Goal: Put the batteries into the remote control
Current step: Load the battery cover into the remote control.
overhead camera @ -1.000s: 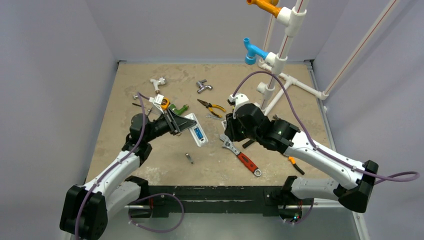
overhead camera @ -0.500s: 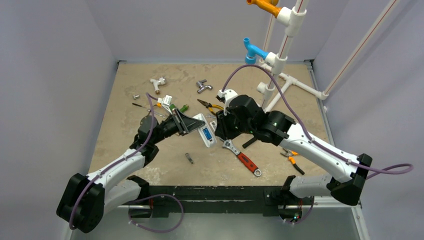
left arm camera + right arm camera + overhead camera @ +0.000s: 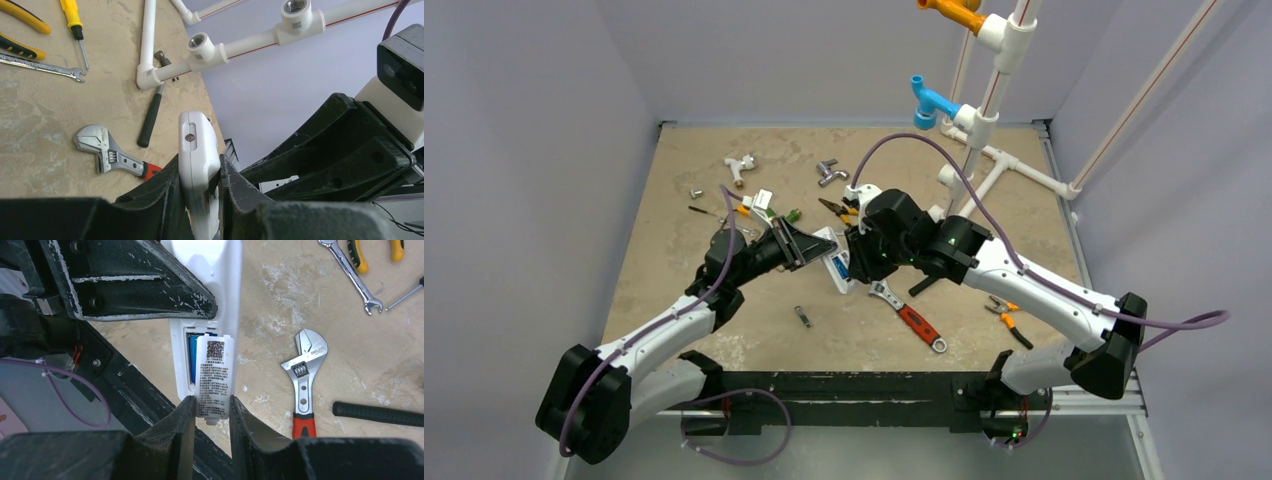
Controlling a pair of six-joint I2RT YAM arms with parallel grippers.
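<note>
A: Quick, where's the remote control?
B: In your left gripper. The fingers are clamped on its front and back and it's held up off the table, around mid-board. The left wrist view only gives you its end face, a small round spot in a slot; the back is turned away from that camera.
A: And the right wrist?
B: That one shows the back: a recess with one blue battery lying lengthwise in it. You can't tell if a second sits beside it, because the cover with the printed label and QR code hides that half.
A: Who has the cover?
B: Your right gripper, closed on its lower end. The cover lies over the recess's right side.
A: Does the top view add anything?
B: Both grippers are nose to nose at the remote, with just a blue sliver showing. A red-handled wrench lies on the table nearby.
</note>
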